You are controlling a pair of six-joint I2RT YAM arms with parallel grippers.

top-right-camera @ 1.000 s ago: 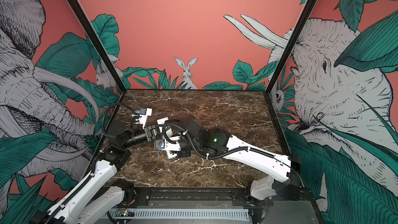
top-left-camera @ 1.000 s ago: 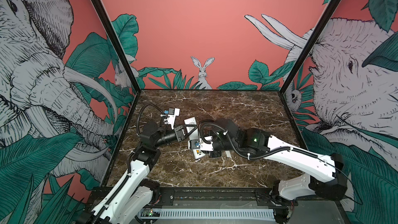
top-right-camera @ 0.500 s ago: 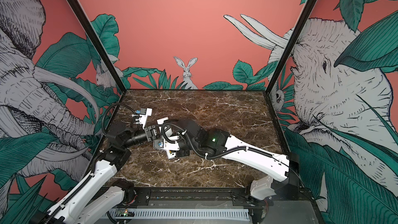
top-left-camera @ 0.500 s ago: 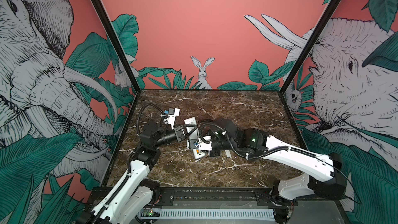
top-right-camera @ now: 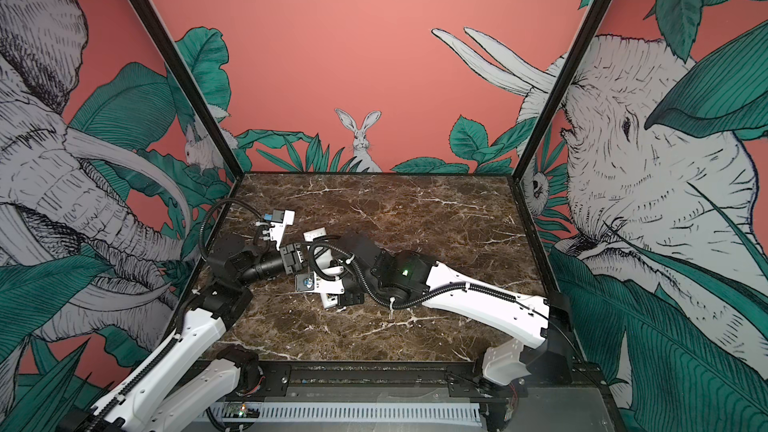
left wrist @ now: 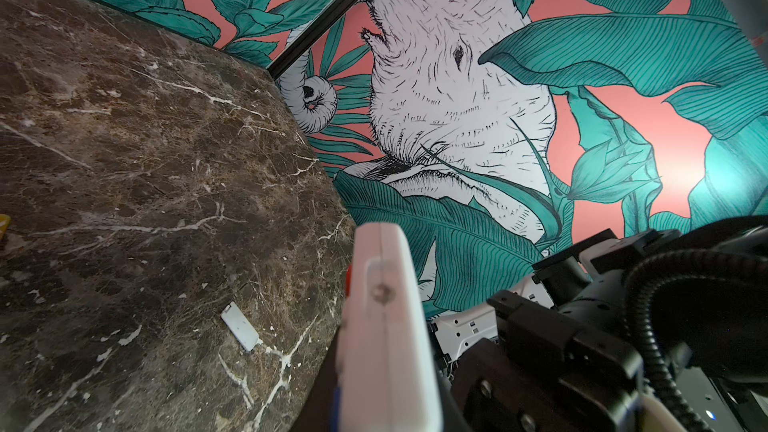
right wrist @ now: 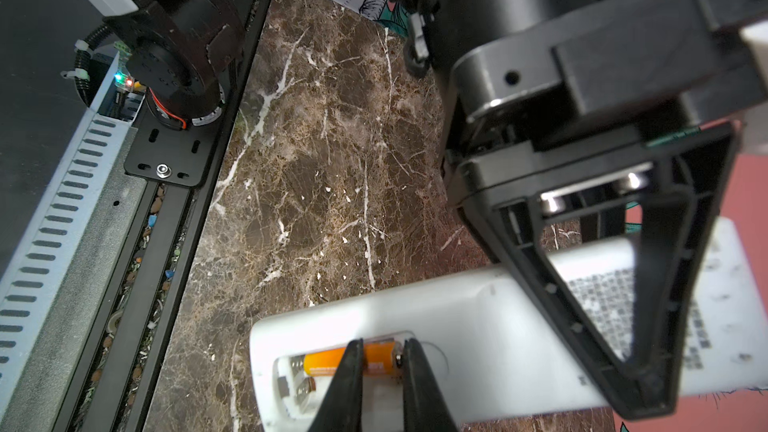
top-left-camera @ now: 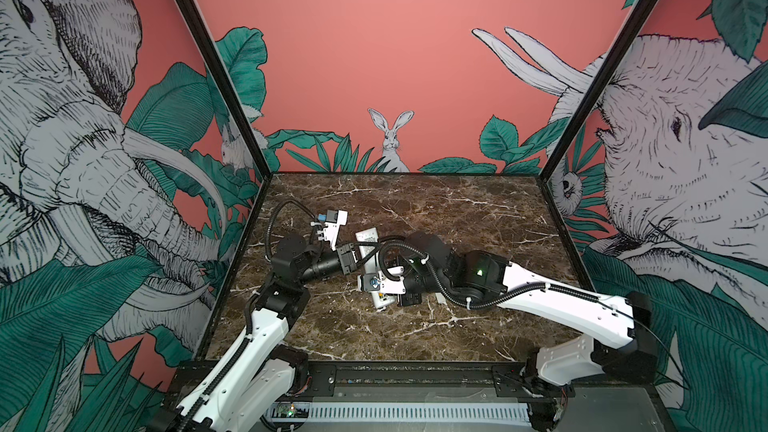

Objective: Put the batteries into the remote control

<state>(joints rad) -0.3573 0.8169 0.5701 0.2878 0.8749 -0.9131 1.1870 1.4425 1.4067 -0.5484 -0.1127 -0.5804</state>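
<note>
The left gripper [top-left-camera: 352,261] is clamped on the remote [right wrist: 478,326], steadying it back-up so the open bay faces the other arm. One battery [right wrist: 324,361] lies in that bay, and the slot beside it looks empty. The right gripper [right wrist: 382,367] straddles the battery with its jaws nearly together, probably to seat it. Whether it pinches or only presses, I cannot tell. The cover [left wrist: 240,327] lies aside on the bench [right wrist: 332,160], out of the way.

Left gripper [top-right-camera: 300,260] is on the white remote control [top-right-camera: 314,237] mid-length, far end poking out behind. Right gripper [top-right-camera: 337,297] sits low over its near end, arms meeting left of centre on the marble table [top-right-camera: 415,218].
</note>
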